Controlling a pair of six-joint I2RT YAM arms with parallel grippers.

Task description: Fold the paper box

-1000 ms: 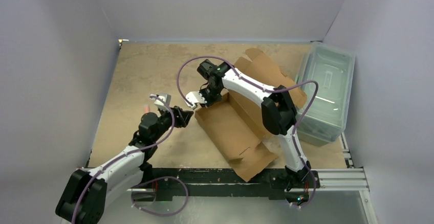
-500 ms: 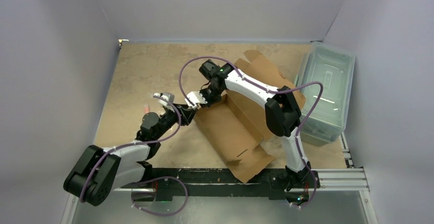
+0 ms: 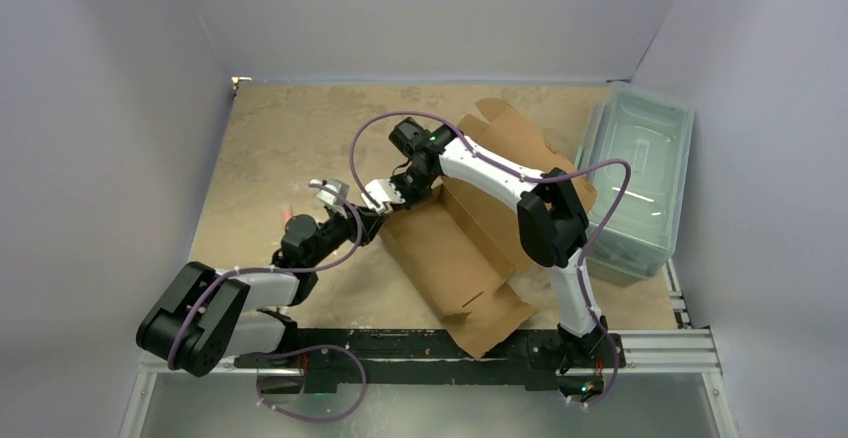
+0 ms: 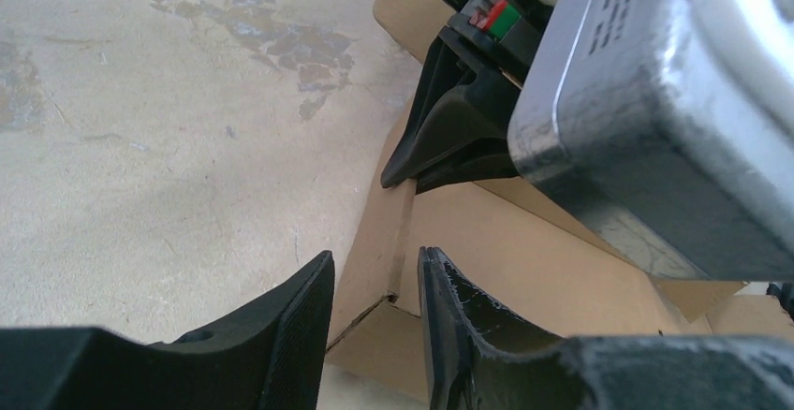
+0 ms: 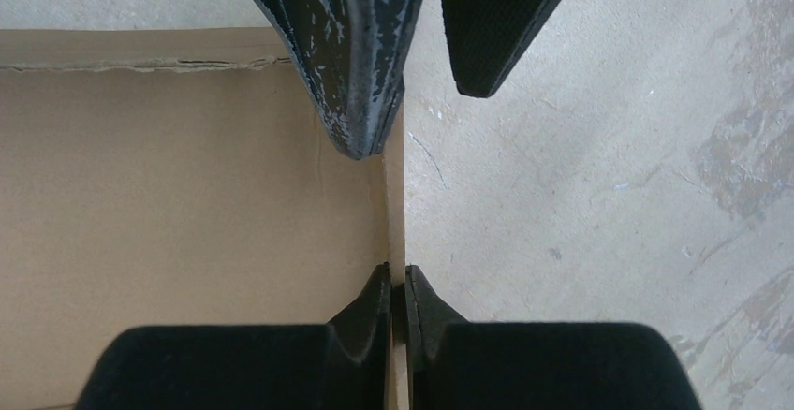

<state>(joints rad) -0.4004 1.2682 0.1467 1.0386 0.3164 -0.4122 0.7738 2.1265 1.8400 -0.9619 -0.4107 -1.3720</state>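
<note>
You are standing up the end wall at the 10 o'clock end of the plain brown cardboard die-cut paper box (image 3: 455, 248), which lies open from the sandy surface's (image 3: 270, 148) centre toward 5 o'clock. Your right end effector (image 5: 397, 290) is clamped on that wall's edge, its arm stretched over the box. Your left end effector (image 4: 374, 302), reaching low from 7 o'clock, straddles the same wall, fingers apart. Next, I judge, pinch there and crease it upright
</note>
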